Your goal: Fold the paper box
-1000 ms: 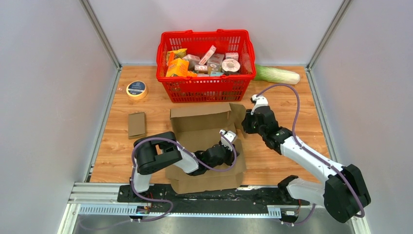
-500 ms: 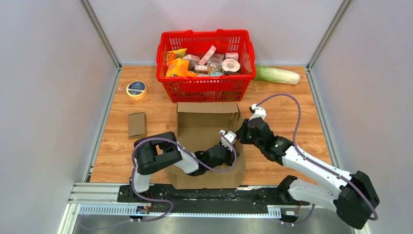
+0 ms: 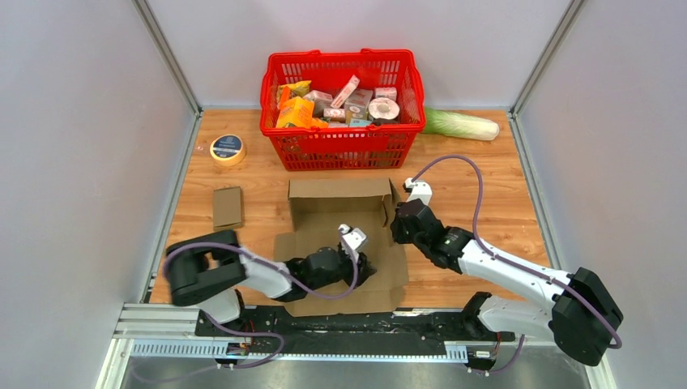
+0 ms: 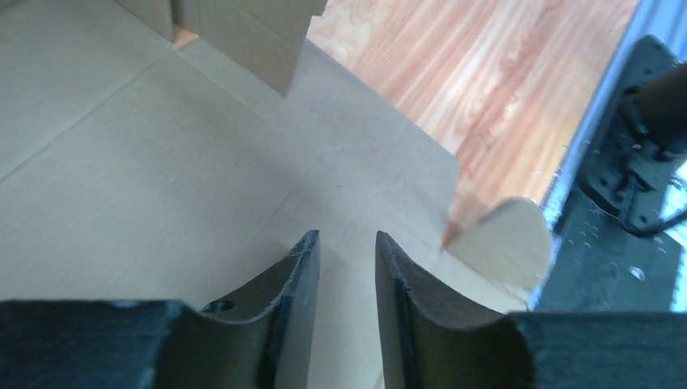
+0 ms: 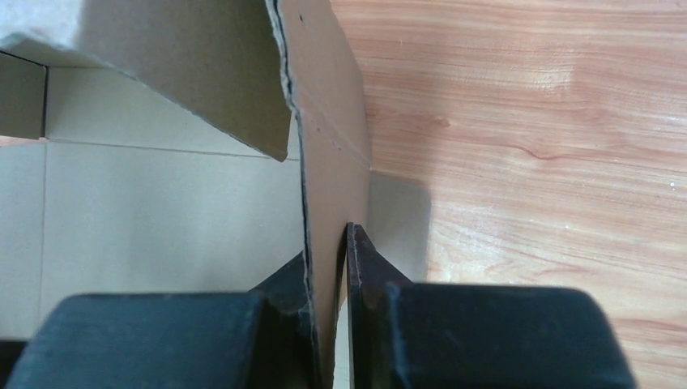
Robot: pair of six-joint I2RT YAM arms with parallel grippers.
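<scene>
Right end effector (image 5: 326, 243) is closed down to a cardboard-thick gap in its wrist view, with the right side wall (image 5: 328, 121) of the paper box (image 3: 334, 217) pinched edge-on between the fingers (image 5: 362, 271). That grip is not resolvable from the top view, where only the wrist housing is seen at the box's right edge. Left end effector (image 4: 346, 239) is shown by its own camera with a narrow gap between the fingers and nothing held in it, low over a flat cardboard panel (image 4: 162, 178). Contact with the panel cannot be told. A rounded corner tab (image 4: 506, 235) and the black perforated rail (image 4: 616, 243) are picked up in this view. The layout is given only by the top view. The box sits mid-tabletop (image 3: 494, 203), open, with its rear wall upright and its front and left flaps spread flat. The left arm is laid low across the front flap, and the right arm is reached in from the right. The red basket (image 3: 344, 152), filled with packaged goods, is just behind the box. A tape roll (image 3: 228, 149) and a small cardboard piece (image 3: 228, 206) are off to the left, well apart from the box. A pale green vegetable (image 3: 462, 124) is lying at the far right beside the basket.
</scene>
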